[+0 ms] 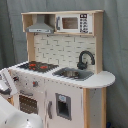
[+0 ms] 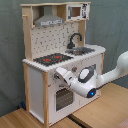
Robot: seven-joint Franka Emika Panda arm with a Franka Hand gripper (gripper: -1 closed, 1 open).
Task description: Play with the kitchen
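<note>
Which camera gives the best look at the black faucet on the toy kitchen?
The first exterior view: the faucet stands large and unobstructed, arching over the sink. In the second exterior view the faucet is farther back and smaller, though its curved shape is plain against the tile-patterned back.

1. A plain grey-green fabric backdrop (image 1: 12, 35) hangs behind everything in both exterior views, falling in soft vertical folds.
2. Down low in the second exterior view, a light-brown wooden desk (image 2: 107, 112) spreads out, a dark seam running across its boards.
3. Lighting is even and soft.
</note>
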